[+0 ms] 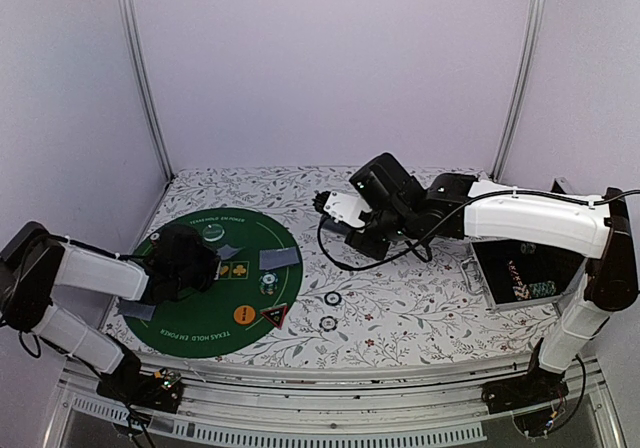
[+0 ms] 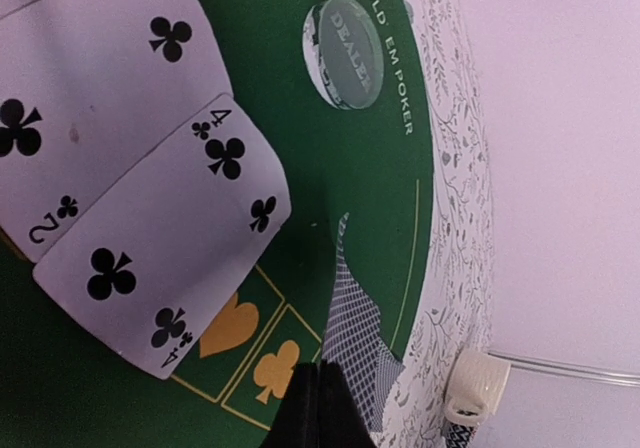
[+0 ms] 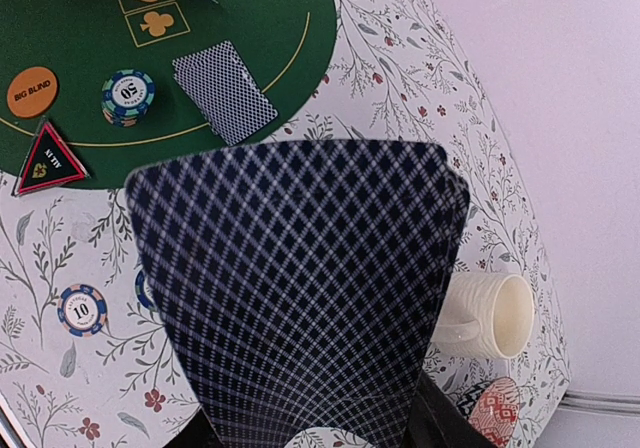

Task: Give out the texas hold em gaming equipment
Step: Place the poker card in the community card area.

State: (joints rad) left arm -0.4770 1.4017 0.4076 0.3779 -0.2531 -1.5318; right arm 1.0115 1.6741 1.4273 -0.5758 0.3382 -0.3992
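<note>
A green round poker mat [image 1: 170, 328] lies at the left. My left gripper [image 1: 188, 260] hovers over it, shut on a playing card. Below it two cards lie face up, the two of clubs [image 2: 90, 98] and the four of clubs [image 2: 170, 258], beside a face-down card [image 2: 368, 333] and the clear dealer disc [image 2: 345, 53]. My right gripper [image 1: 338, 208] is right of the mat, holding a stack of blue-backed playing cards [image 3: 300, 288]. Under it I see a face-down card [image 3: 225, 90], a 50 chip [image 3: 128, 96], the orange disc [image 3: 32, 91] and the triangular marker [image 3: 50, 158].
Two chips [image 1: 332, 297] [image 1: 327, 322] lie on the floral cloth right of the mat. An open case [image 1: 520, 278] holding chips stands at the right. A cream mug [image 3: 485, 315] and a red-patterned dish [image 3: 500, 408] sit near the back edge.
</note>
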